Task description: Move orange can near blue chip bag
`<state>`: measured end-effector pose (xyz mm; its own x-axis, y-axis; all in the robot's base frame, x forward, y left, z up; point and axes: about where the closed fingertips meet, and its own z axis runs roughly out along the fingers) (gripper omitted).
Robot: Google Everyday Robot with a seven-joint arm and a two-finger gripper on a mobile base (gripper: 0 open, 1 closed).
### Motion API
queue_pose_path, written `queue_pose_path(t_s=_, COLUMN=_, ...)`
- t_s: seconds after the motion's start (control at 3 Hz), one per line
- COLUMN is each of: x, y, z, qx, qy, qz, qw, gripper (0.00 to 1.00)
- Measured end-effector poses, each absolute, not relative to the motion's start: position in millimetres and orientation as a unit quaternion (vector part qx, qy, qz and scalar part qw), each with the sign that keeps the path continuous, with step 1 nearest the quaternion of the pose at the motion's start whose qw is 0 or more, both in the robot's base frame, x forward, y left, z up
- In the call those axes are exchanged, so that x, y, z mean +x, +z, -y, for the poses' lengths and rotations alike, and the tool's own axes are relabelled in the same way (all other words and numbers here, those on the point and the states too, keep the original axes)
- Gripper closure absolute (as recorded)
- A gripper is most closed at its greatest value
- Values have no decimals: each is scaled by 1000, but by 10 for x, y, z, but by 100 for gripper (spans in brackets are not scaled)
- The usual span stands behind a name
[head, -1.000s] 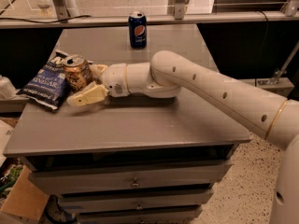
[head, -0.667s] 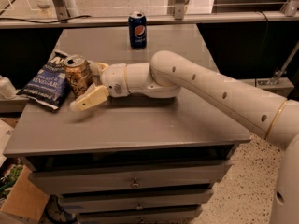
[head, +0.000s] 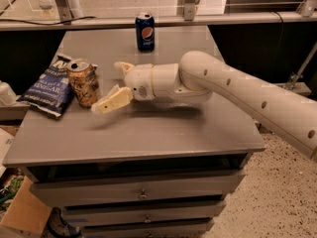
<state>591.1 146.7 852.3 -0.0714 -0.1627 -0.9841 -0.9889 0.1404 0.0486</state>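
Note:
The orange can (head: 83,82) stands upright on the grey table (head: 148,128), at the left. It touches or nearly touches the right edge of the blue chip bag (head: 49,86), which lies flat at the table's left edge. My gripper (head: 107,87) is open, just to the right of the can and clear of it. One finger (head: 113,101) points forward-left to just short of the can's front right and the other finger (head: 122,66) sits farther back, to the right of the can. Nothing is held.
A dark blue Pepsi can (head: 144,31) stands at the back middle of the table. The table has drawers (head: 142,194) below. A cardboard box (head: 25,212) sits on the floor at the lower left. A rail and shelving (head: 163,19) run behind the table.
The gripper has drawn back a little to the right, away from the orange can. The can stays upright beside the bag.

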Motion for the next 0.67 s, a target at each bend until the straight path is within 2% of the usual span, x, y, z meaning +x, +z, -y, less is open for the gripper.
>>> queue_pose_path(t_s=0.67, x=5941, y=8793, z=-407, qx=-468, qy=363, qz=-615, qw=521, gripper=0)
